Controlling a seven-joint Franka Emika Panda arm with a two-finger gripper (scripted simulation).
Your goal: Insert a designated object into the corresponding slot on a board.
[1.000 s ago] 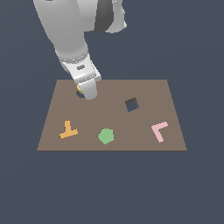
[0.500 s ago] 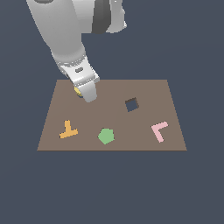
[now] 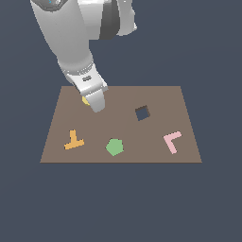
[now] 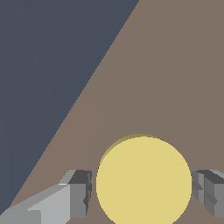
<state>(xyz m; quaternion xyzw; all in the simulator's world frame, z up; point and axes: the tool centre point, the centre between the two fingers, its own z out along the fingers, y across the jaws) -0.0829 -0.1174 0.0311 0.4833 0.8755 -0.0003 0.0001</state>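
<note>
The yellow disc [image 4: 143, 181] lies flat on the brown board [image 3: 156, 99], seemingly sunk level with it, and only a thin darker rim shows at its far edge. The round slot itself is hidden under the disc and the hand. My gripper [image 4: 142, 190] straddles the disc, and a narrow gap shows between the disc and one grey finger [image 4: 78, 192], so it is open. In the exterior view the gripper [image 3: 97, 106] stands low over the board's far left part. A sliver of the yellow disc [image 3: 85, 100] peeks out beside it.
A dark square hole [image 3: 142, 113] is cut mid-board. An orange T-shaped piece [image 3: 73, 141], a green pentagon [image 3: 114, 147] and a pink L-shaped piece [image 3: 172, 141] lie along the near side. The board's edge runs close past the disc.
The arm has leaned toward the exterior view's left and the fingertips have shifted slightly toward the near side. A dark spot seen by the fingers a second ago is gone, and yellow shows there.
</note>
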